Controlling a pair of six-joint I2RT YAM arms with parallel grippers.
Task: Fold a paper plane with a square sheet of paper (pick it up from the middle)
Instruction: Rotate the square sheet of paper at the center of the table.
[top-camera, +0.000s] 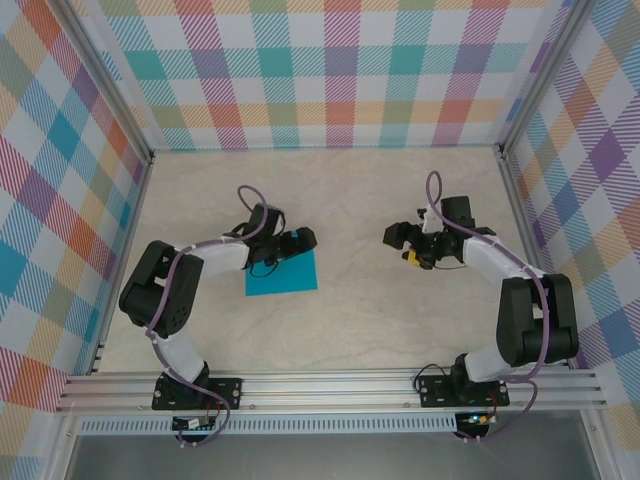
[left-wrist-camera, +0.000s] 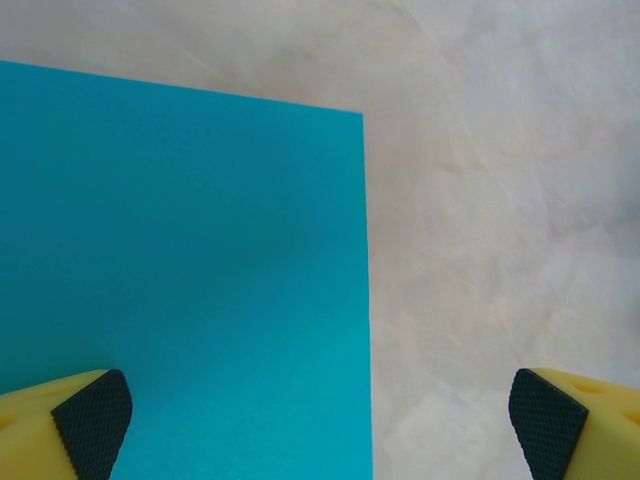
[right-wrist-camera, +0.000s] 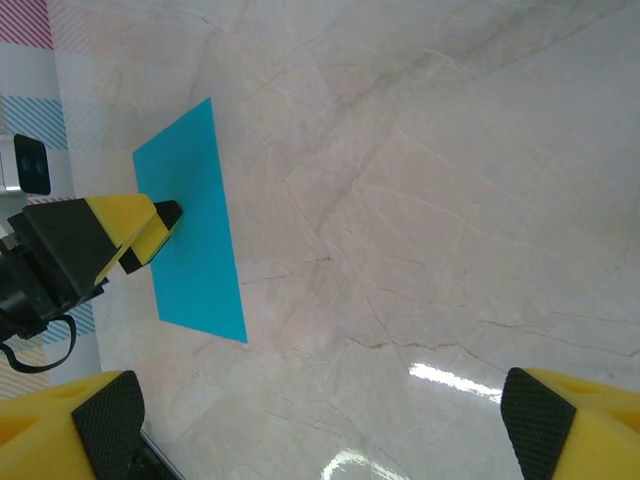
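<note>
Left hand (top-camera: 300, 239) is hovering over the far-right corner of the square sheet of paper (top-camera: 283, 272), fingers spread wide, gripping nothing. In its wrist view the sheet (left-wrist-camera: 180, 280) is lying flat on the table (left-wrist-camera: 500, 200). Its right edge is running up btwn the two pads, so one pad (left-wrist-camera: 92, 420) is sitting over paper, the other (left-wrist-camera: 548, 425) over bare table. The sheet's ctr is therefore lying off toward the left of that view and, from above, nearer the bases. It prob needs a sideways shift before dropping for a mid pick. Right hand (top-camera: 395, 236) is hanging well apart to the right, fingers also spread w/ nothing in them. Left arm is clearly the nearer one. No folds showing yet; it's square, so no long axis.
</note>
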